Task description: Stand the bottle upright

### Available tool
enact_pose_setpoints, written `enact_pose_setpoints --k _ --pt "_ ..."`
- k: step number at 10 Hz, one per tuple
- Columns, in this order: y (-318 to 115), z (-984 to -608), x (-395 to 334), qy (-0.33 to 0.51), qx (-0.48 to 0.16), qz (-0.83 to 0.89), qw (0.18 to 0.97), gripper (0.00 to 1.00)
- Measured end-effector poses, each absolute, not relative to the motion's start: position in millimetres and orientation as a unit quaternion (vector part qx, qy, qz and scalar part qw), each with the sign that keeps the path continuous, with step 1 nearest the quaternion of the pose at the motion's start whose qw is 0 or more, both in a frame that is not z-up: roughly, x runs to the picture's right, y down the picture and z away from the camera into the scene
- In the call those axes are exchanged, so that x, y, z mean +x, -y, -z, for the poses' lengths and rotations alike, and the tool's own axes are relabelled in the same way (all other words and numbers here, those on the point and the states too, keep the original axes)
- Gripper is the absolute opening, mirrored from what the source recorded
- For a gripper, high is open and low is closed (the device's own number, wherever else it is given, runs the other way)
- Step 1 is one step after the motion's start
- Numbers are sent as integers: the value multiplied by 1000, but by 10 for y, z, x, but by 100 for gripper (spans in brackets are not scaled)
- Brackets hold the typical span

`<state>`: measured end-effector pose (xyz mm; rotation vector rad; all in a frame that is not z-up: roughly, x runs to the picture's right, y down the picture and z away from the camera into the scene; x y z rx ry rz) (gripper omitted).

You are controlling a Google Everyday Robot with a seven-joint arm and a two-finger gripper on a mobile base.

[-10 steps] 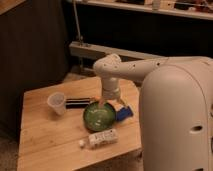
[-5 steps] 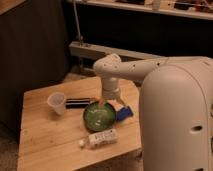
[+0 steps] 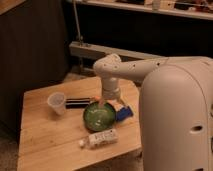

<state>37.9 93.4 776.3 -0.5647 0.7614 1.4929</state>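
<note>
Wooden counter against dark walls; the bottle lies on its side just in front of the green bowl; the claw, spread and empty, hangs over that bowl.

No readable text, brand, number or sign anywhere. Pale printed label on the bottle, lying on its side near the front edge of the tabletop: faint greyish marks only, too blurred to make out as letters. Blue object just beside the green bowl: plain colour, any printing impossible to tell. Hand hanging over the green bowl, spread wide and holding nothing, bare of any legible marking
</note>
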Motion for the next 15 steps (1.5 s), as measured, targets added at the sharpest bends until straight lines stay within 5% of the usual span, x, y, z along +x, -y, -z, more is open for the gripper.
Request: enact_pose_setpoints --k 6,10,15 --pt "-919 -7759 376 -332 -244 -650 638 80" --pt "-807 -7652 -106 -279 -255 -568 731 80" --pt "-1118 -7065 -837 -168 -308 -451 821 80"
